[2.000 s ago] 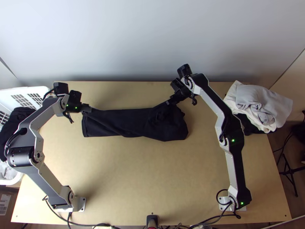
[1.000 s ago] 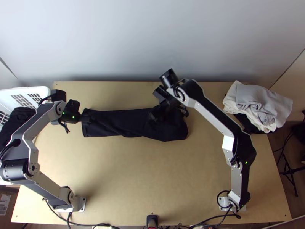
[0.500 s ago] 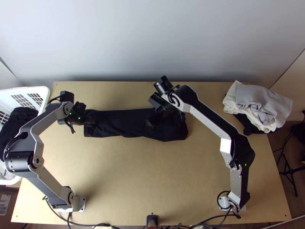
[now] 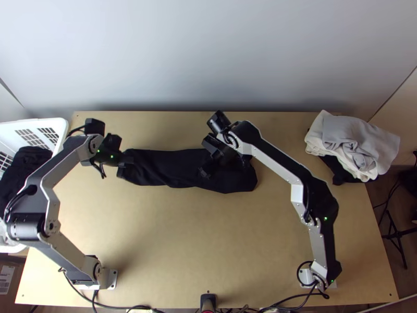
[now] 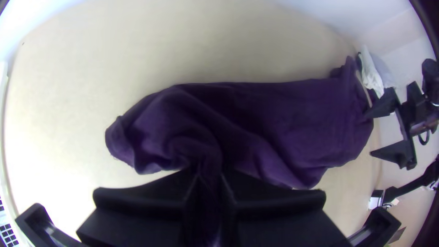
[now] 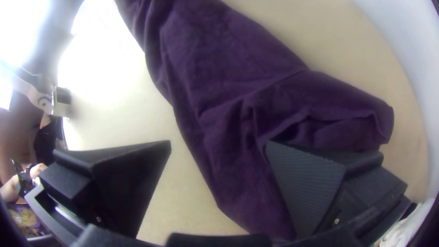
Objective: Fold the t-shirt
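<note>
The dark t-shirt (image 4: 172,167) lies as a long narrow strip across the table's far half, its right end bunched. At its left end my left gripper (image 4: 127,159) holds it; in the left wrist view the fingers of this left gripper (image 5: 209,183) are shut on a gathered part of the t-shirt (image 5: 283,119). Over the right part is my right gripper (image 4: 206,169). In the right wrist view this right gripper (image 6: 218,148) stands wide open, one finger over the t-shirt (image 6: 228,68), the other over bare wood.
A pile of light and grey cloths (image 4: 354,138) sits at the table's far right corner, with some black cloth below. A white basket (image 4: 60,130) with dark cloth stands beyond the left edge. A wall (image 4: 208,57) rises behind the table.
The left gripper has let go, backed off left, come back and closed on the t-shirt's left end, bunching it slightly. My right gripper has moved left and nearer the bases, releasing the cloth.
</note>
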